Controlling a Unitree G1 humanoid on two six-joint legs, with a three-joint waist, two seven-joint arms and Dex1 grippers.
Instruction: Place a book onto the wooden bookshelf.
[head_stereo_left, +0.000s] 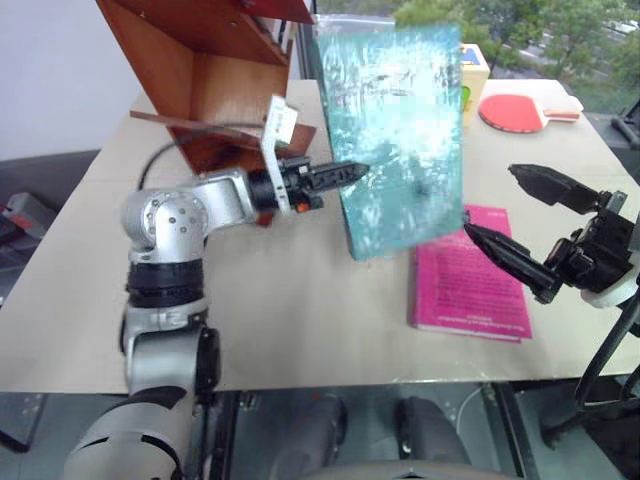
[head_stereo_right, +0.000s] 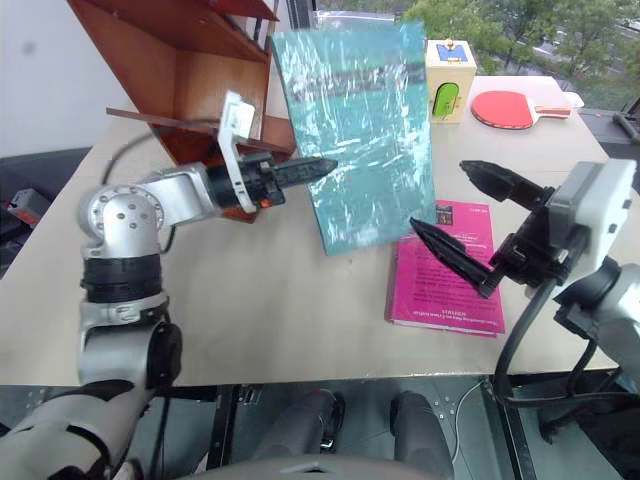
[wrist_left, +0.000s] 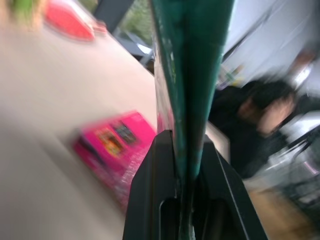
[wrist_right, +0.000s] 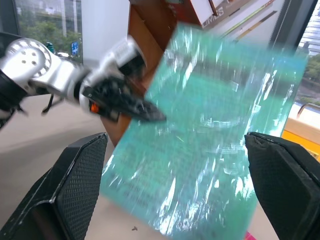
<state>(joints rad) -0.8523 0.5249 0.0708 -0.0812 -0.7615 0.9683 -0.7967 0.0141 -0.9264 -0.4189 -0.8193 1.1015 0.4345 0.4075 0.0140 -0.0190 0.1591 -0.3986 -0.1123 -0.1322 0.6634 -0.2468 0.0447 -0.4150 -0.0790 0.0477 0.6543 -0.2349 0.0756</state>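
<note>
The teal-green book (head_stereo_left: 400, 130) hangs upright above the table, tilted a little. My left gripper (head_stereo_left: 355, 172) is shut on its left edge, and in the left wrist view the book's edge (wrist_left: 195, 75) runs between the two fingers (wrist_left: 155, 190). My right gripper (head_stereo_left: 490, 200) stands open to the right of the book, near its lower right corner and apart from it, with nothing between its fingers (wrist_right: 75, 185). The reddish-brown wooden bookshelf (head_stereo_left: 200, 60) stands at the table's far left, behind the left gripper.
A magenta-pink book (head_stereo_left: 470, 275) lies flat on the table (head_stereo_left: 300, 300) under the right gripper. A pale toy box (head_stereo_right: 448, 80) and a red table-tennis paddle (head_stereo_left: 515, 112) sit at the far right.
</note>
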